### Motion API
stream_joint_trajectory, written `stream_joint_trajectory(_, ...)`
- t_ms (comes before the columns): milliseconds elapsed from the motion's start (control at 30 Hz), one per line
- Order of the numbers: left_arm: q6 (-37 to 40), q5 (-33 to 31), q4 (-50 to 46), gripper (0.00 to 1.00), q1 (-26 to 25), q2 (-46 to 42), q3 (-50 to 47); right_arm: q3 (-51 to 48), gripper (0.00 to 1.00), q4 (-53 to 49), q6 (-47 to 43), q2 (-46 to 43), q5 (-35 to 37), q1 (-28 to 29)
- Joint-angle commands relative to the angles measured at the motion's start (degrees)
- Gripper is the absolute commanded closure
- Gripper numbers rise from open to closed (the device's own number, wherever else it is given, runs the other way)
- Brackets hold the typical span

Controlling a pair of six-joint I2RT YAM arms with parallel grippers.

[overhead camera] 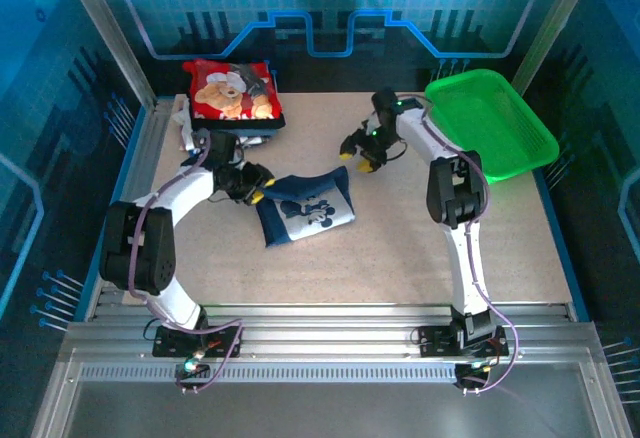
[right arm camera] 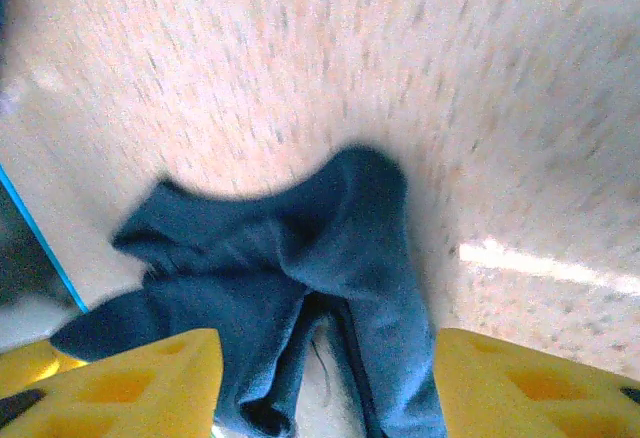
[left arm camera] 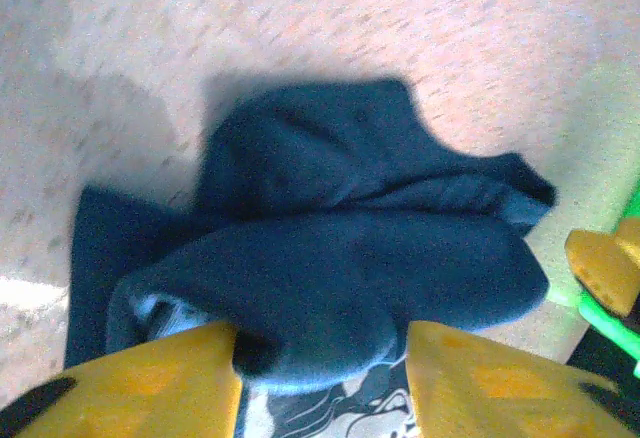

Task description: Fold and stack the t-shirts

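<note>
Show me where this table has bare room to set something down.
The widest bare stretch of table is the near part, from its front edge up to the navy shirt. Another lies at the right, in front of the green basket. Crowded: the far left corner with the red shirt, and the middle around the navy shirt.

Navy shirt [overhead camera: 305,210]: folded to a rough square and lying askew near the middle of the surface [overhead camera: 400,248], white cartoon print facing up. Not flat. The left wrist view shows the top layer bunched in thick rolled folds, with light-blue lining at one hem and a strip of print below. The right wrist view shows one end rumpled into ridged creases, resting on the surface.

Red shirt [overhead camera: 232,90]: folded, teddy-bear print up, at the far left of the surface. White and dark cloth [overhead camera: 192,134] pokes out beneath its near-left side. Well apart from the navy shirt.
</note>
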Motion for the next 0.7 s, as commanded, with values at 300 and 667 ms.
stream_joint_trajectory(300, 9.2, -5.1, -16.8, 0.01, 2.2, -30.1, 13.5, -31.9, 0.0, 2.0, -14.5, -36.4, 10.7, 3.8)
stream_joint_trajectory(667, 5.7, 0.1, -15.1, 0.01, 1.6, -43.5, -12.3, -37.0, 0.0, 11.1, -15.8, -29.1, 11.3, 10.0)
